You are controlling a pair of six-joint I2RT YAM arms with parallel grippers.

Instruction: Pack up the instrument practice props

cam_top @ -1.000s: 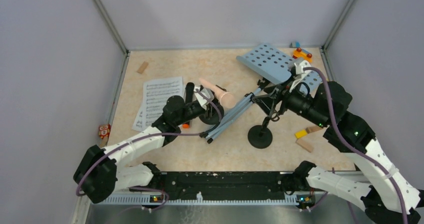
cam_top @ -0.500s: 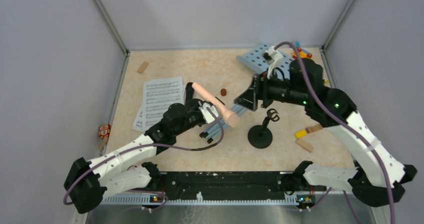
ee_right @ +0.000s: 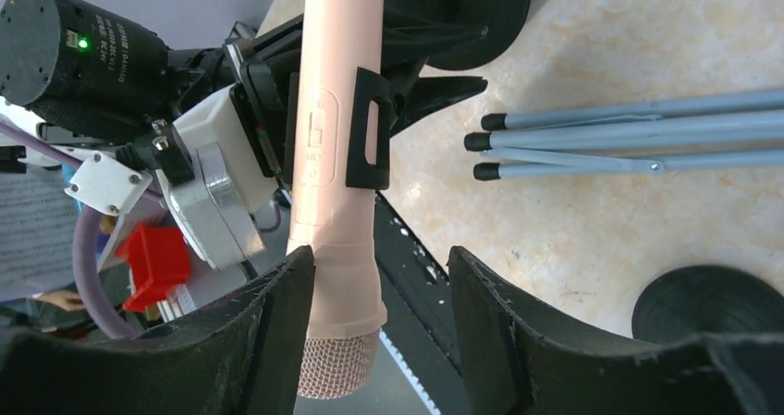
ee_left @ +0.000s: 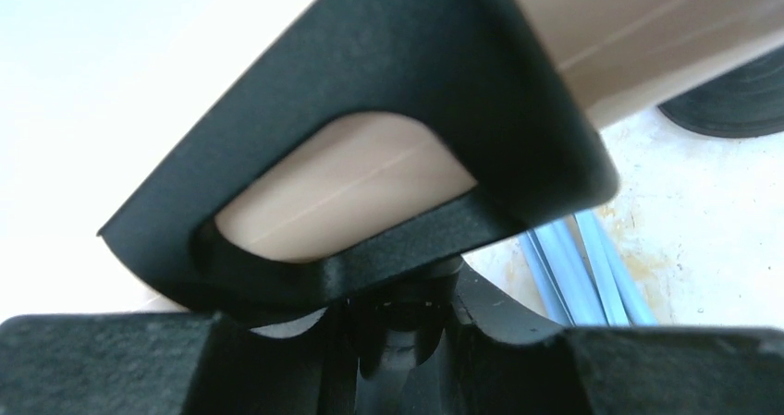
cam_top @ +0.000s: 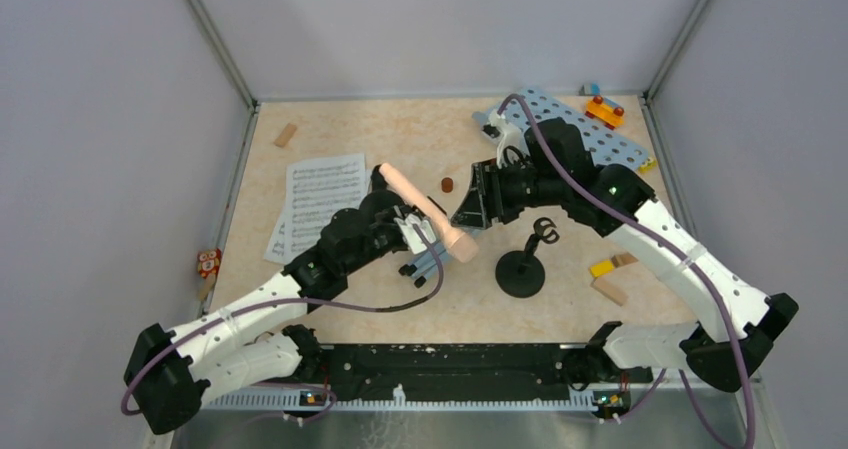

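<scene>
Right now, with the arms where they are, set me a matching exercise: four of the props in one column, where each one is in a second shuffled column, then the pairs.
Props
1. beige microphone
2. sheet-music page
3. black mic holder
4. light-blue music rack

Places
A. lying from the middle of the table to the back right, partly under the right arm
B. flat on the left side of the table
C. clamped in the left gripper
D. standing alone on its round base, clip empty

Pairs: 1-C, 2-B, 3-D, 4-A
</scene>
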